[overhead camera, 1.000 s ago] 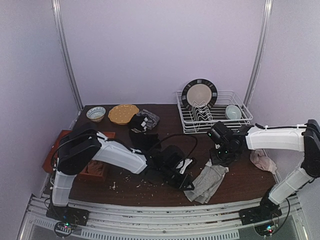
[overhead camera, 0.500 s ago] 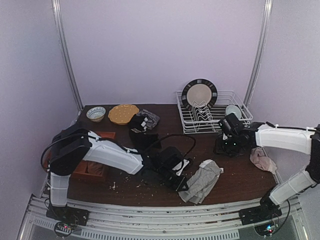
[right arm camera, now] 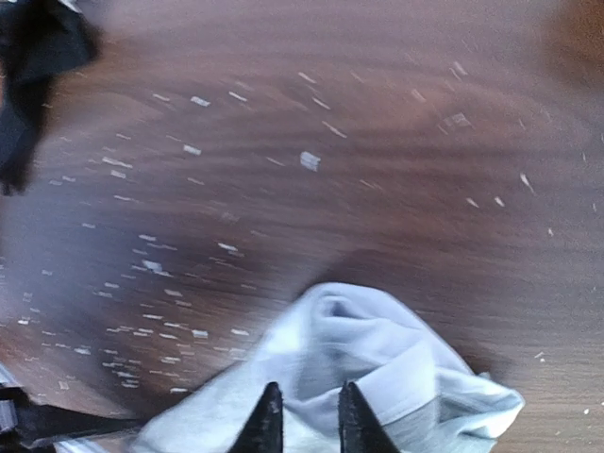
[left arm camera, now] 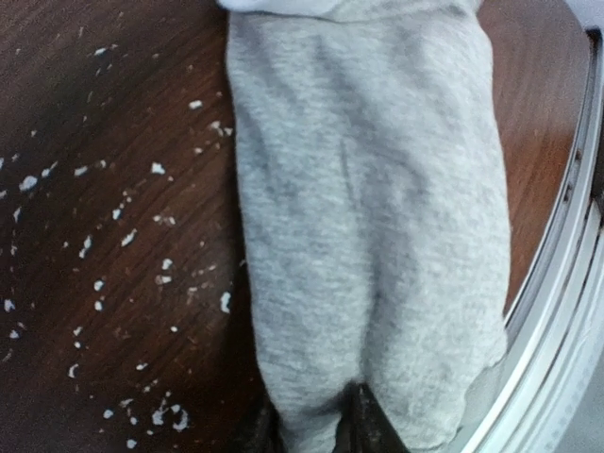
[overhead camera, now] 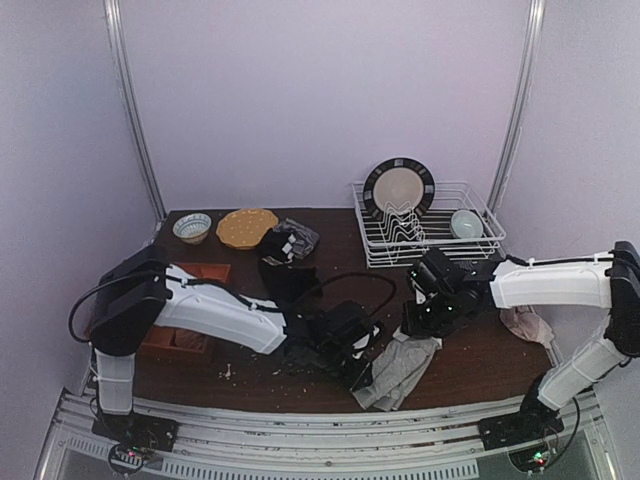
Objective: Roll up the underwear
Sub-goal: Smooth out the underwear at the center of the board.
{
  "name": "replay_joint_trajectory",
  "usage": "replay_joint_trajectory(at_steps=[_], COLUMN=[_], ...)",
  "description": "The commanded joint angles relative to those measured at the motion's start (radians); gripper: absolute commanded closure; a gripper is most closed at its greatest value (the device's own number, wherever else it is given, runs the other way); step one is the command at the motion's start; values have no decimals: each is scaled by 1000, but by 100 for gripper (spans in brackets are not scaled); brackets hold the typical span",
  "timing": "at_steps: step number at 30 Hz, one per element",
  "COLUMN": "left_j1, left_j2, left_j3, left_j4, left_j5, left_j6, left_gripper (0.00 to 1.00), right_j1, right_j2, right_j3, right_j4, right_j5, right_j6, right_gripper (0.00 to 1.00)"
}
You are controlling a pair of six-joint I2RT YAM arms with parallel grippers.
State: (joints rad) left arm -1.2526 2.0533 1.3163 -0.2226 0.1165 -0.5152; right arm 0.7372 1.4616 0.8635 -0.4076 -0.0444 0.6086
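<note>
The grey underwear (overhead camera: 398, 362) is laid out long and flat at the near edge of the bench (overhead camera: 470, 365), just beside the metal rail, with pale crumbs (left arm camera: 123, 236) scattered over the dark wood to its left. The left claw (left arm camera: 311, 429) is set down at one end of the garment. Its two dark tips are seen slightly apart with grey cloth between them, and whether that cloth is clenched or released cannot be told. At the opposite end, the right claw (right arm camera: 310, 420) is lowered onto a bunched, turned-over fold of the same garment. Its tips are narrowly parted and pressed into the cloth, and whether the fold is grasped cannot be told either. A black underwear (overhead camera: 288, 282) is seen farther back behind the left arm, well apart from the grey one. A tan underwear (overhead camera: 525, 322) is crumpled near the right edge, below the right arm. A wire dish rack (overhead camera: 440, 240) with a plate (overhead camera: 399, 188) stood in it is placed at the back right.
</note>
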Motion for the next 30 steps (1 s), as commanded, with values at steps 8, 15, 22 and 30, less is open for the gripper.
replay_joint_trajectory(at_steps=[8,15,22,30], left_j1=[-59,-59,-55,-53], left_j2=[-201,-404,-487,-418], left_j3=[-93,-254,-334,-290], left_j4=[-67,-65,-71,-63], left_j5=[-85,-227,-359,-336], left_j6=[0,-55,-87,-58], left_gripper=[37,7,5,8], right_j1=[-81,32,157,-72], right_j2=[-71,-219,-293,-386], right_j3=[-135,-31,-68,-336], right_j4=[43,-95,-194,94], right_j5=[-55,12,223,-15], right_j6=[-19,-75,149,306], right_gripper=[79,55,53,44])
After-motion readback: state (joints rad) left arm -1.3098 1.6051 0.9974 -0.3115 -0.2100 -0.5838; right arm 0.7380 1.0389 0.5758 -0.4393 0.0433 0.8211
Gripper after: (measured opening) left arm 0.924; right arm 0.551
